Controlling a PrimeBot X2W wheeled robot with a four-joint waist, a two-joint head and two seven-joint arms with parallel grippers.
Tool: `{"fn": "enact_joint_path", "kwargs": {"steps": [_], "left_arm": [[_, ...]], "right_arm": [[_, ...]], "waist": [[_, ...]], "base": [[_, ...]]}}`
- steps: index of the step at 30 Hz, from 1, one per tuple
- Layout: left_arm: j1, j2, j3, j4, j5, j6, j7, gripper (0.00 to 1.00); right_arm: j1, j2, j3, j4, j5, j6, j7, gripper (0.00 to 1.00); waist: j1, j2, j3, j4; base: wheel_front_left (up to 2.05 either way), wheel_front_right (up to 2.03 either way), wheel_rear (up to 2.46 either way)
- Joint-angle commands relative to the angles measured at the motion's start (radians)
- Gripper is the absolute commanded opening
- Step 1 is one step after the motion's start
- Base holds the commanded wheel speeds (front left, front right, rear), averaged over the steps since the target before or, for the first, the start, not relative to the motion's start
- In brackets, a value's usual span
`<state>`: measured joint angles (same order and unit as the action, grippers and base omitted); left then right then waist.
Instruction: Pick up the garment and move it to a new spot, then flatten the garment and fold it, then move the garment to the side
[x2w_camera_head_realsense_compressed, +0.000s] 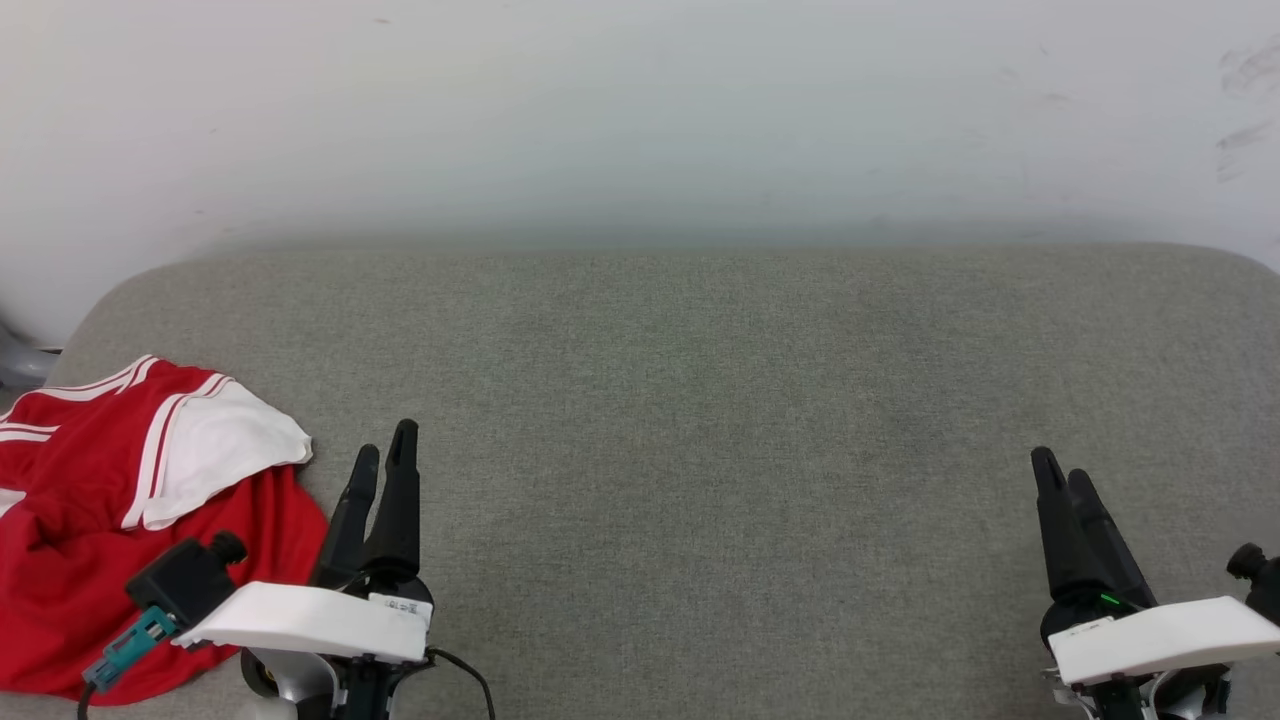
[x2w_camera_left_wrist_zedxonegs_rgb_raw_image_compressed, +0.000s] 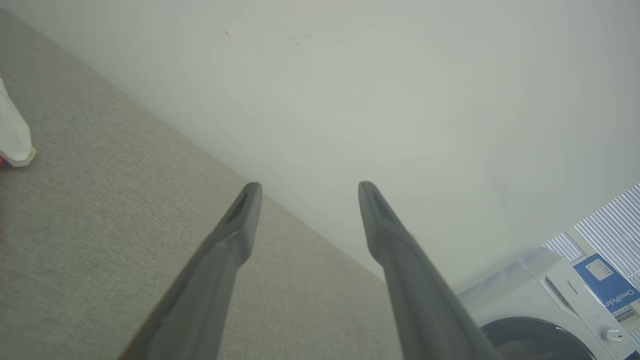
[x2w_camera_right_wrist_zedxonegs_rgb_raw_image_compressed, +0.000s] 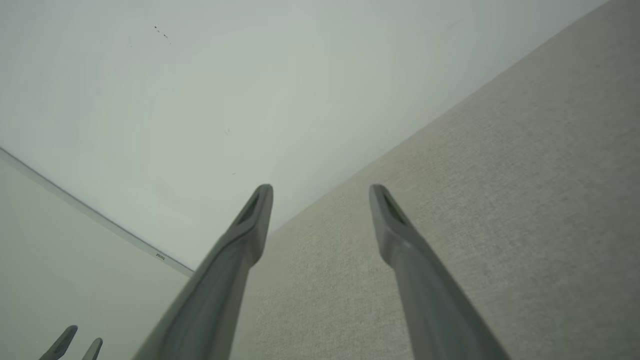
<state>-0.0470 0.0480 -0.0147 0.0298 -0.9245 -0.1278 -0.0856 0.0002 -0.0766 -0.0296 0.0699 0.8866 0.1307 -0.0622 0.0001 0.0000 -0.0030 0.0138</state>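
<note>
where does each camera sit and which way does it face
Head view: on the head, looking forward and down at the grey fabric surface and wall; garment lower left; left claw and right claw show, open.
Left wrist view: on the left wrist, looking along its spread fingers over the surface to the wall and a washing machine.
Right wrist view: on the right wrist, along its spread fingers to the surface's edge and wall.
Shared: head and left wrist views both catch the garment's white sleeve.

The garment (x2w_camera_head_realsense_compressed: 90, 520) lies near-left on the cushion (x2w_camera_head_realsense_compressed: 700, 400) (just left of the left gripper (x2w_camera_head_realsense_compressed: 387, 440)). The right gripper (x2w_camera_head_realsense_compressed: 1060, 466) stands far right.
</note>
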Motion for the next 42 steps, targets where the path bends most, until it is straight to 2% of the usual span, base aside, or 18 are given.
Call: {"fn": "enact_joint_path", "kwargs": {"steps": [1, 8, 20, 33, 42], "left_arm": [[-0.005, 0.007, -0.004, -0.015, 0.050, -0.003, -0.011, 1.00], [0.000, 0.018, -0.005, 0.002, 0.232, -0.002, -0.032, 1.00], [0.008, 0.035, -0.016, 0.046, 0.453, 0.042, -0.065, 1.00], [0.008, 0.064, -0.052, 0.050, 0.593, 0.080, -0.098, 1.00], [0.014, 0.066, -0.061, 0.071, 0.645, 0.079, -0.118, 1.00]], "right_arm": [[-0.009, -0.006, 0.001, -0.022, -0.054, 0.000, 0.001, 1.00], [0.000, -0.003, 0.004, -0.036, -0.243, 0.000, 0.020, 1.00], [0.009, 0.013, -0.020, -0.055, -0.471, 0.000, 0.020, 1.00], [0.018, 0.022, -0.032, -0.071, -0.629, 0.000, 0.008, 1.00], [0.028, 0.025, -0.032, -0.082, -0.706, 0.000, 0.004, 1.00]], "waist": [[-0.0001, 0.0000, 0.000, 0.000], [-0.0001, 0.0000, 0.001, 0.001], [-0.0001, 0.0000, 0.002, 0.003], [-0.0001, 0.0000, 0.003, 0.004], [-0.0001, 0.0000, 0.002, 0.004]], "base": [[0.00, 0.00, 0.00], [0.00, 0.00, 0.00], [0.00, 0.00, 0.00], [0.00, 0.00, 0.00], [0.00, 0.00, 0.00]]}}
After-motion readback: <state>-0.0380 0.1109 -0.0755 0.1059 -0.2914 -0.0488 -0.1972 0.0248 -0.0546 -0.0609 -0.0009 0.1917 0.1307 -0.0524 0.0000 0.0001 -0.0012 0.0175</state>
